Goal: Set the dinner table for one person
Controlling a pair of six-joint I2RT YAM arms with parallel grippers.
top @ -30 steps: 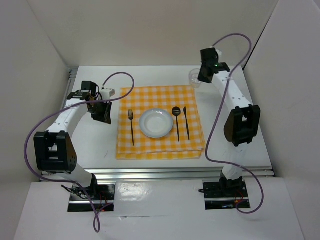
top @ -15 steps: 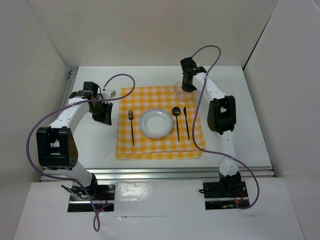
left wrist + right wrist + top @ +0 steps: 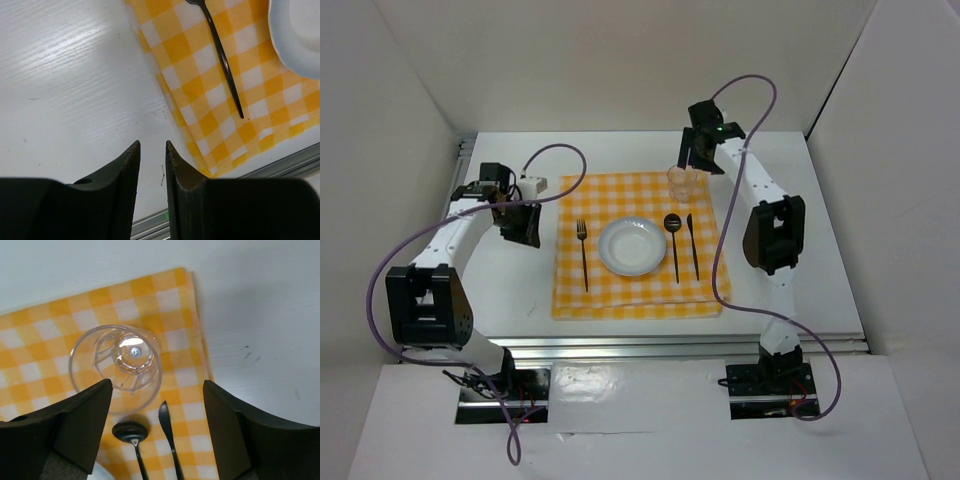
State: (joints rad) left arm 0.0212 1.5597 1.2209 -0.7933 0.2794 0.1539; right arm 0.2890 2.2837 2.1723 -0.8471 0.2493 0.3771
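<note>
At the checked cloth's (image 3: 620,295) corner, right hand (image 3: 157,390) is hovering wide over the drinking glass (image 3: 116,364).
Only its wrist view is showing left hand (image 3: 152,147) narrow, empty.

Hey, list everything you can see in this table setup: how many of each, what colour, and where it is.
dinner table: one, white, under everything
checked cloth: one, yellow and white, middle of the table
plate: one, white, centre of the cloth
fork: one, dark, on the cloth left of the plate
spoon: one, dark, on the cloth right of the plate
knife: one, dark, right of the spoon
glass: one, clear, upright near the cloth's far right corner, beyond the spoon
left gripper: one, black, jaws slightly apart and empty, over bare table by the cloth's left edge
right gripper: one, black, jaws wide open, above the glass
</note>
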